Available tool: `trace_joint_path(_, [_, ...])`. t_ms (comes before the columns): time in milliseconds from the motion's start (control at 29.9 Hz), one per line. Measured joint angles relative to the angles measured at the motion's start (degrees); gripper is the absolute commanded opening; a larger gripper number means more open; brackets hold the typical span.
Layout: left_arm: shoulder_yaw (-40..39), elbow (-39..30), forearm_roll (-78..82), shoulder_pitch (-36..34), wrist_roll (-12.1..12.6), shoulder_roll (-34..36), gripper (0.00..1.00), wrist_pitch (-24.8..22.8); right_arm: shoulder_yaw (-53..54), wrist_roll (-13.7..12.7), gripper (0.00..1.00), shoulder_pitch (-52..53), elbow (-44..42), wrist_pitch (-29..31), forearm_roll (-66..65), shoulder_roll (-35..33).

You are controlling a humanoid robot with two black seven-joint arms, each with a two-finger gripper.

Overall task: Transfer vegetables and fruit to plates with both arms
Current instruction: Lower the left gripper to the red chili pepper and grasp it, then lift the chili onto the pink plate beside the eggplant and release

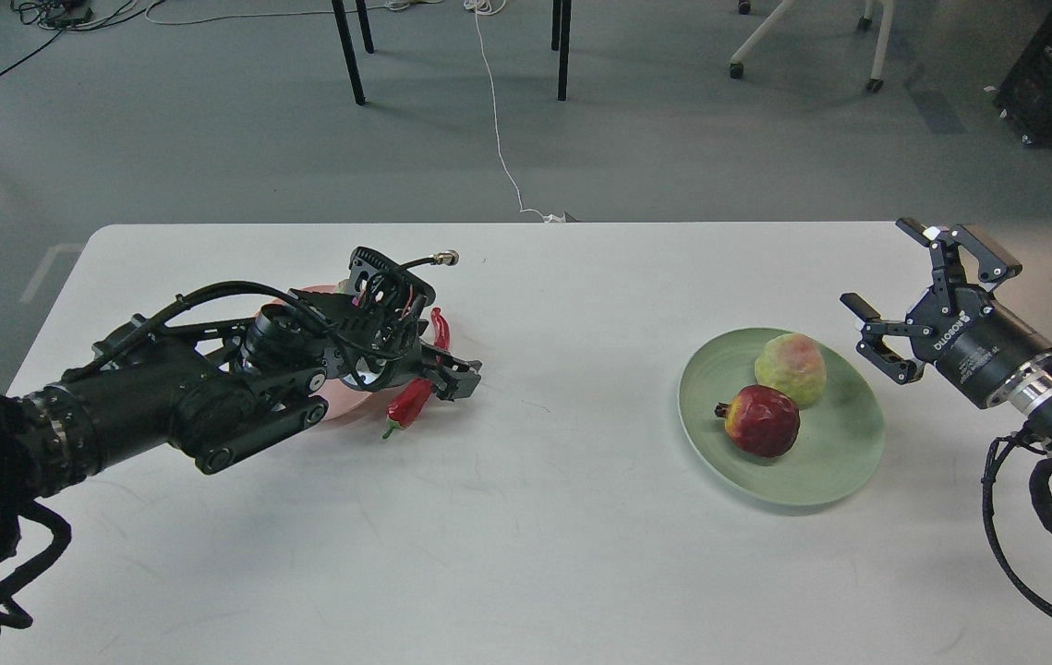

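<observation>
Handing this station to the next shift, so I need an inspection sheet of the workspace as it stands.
Surface: white table, bare between chili and green plate.
Job's things: two fruits on green plate; chili on table beside pink plate; eggplant not seen.
Clutter: nothing seen.
Grippers: left gripper low beside chili, state unclear; right gripper open, empty, beside green plate.
Cables: white cord across floor.
Surroundings: chair legs, grey floor.

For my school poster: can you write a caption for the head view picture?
Both fruits sit on the green plate; left gripper reaches for the red chili beside the pink plate.
</observation>
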Motion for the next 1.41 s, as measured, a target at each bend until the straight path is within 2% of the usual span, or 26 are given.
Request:
trace_joint_path(368, [0.05,-0.04,-0.02,0.35,-0.04,0.01,0.82,-0.28,0.08,-0.01,0.97,0.00,0.00,0.00,0.00,-0.07])
trace_joint_path(670, [0.05,-0.53,-0.10,0.56,-0.02,0.02,0.82,-0.64,0.09,-0.02,0.97,0.00,0.00,0.00,0.00,-0.08])
trace_joint_path(971, [-0.01,-0.84,-0.18,0.40,-0.29,0.02,0.58,-1.46,0.09,-0.01,0.97,0.00,0.00,0.00,0.00,-0.16])
trace_joint_path(1272, [-0.02,-0.99,-0.11,0.40,-0.24,0.00,0.55,-2.58,0.09,0.00,0.97,0.00,0.00,0.00,0.00,-0.17])
trace_joint_path(1306, [-0.02,-0.99,-0.11,0.39,-0.24,-0.02,0.51,-2.68,0.09,0.00,0.97,0.00,0.00,0.00,0.00,-0.17])
trace_joint_path(1406, [-0.03,-1.06,-0.10,0.18,-0.24,-0.06,0.24,-3.20,0.09,0.01,0.97,0.00,0.00,0.00,0.00,-0.17])
